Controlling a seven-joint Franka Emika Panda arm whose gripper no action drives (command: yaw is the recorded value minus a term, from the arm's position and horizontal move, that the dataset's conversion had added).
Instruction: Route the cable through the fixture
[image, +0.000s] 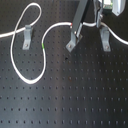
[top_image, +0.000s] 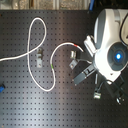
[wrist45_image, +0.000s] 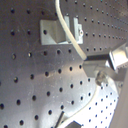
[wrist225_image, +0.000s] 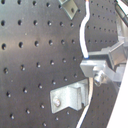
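Observation:
A long white cable (image: 13, 59) loops over the black perforated board, with a green mark (image: 45, 46) on it. Three grey fixtures stand in a row: left (image: 26, 37), middle (image: 73, 39) and right (image: 104, 38). My gripper (image: 98, 19) is above the middle fixture, shut on the cable. In the second wrist view the cable (wrist225_image: 83, 35) runs into the gripper (wrist225_image: 93, 67), beside a fixture (wrist225_image: 69, 96). In the first wrist view the cable (wrist45_image: 64, 22) crosses a fixture's slot (wrist45_image: 56, 31). The cable passes the middle fixture's top; whether it sits inside is unclear.
The cable's tail leaves by the first exterior view's right edge (image: 123, 42) and its other end by the first exterior view's left edge (image: 3, 35). The arm's white body (top_image: 112, 45) covers the second exterior view's right. A small blue object (top_image: 1, 89) lies at the second exterior view's left edge.

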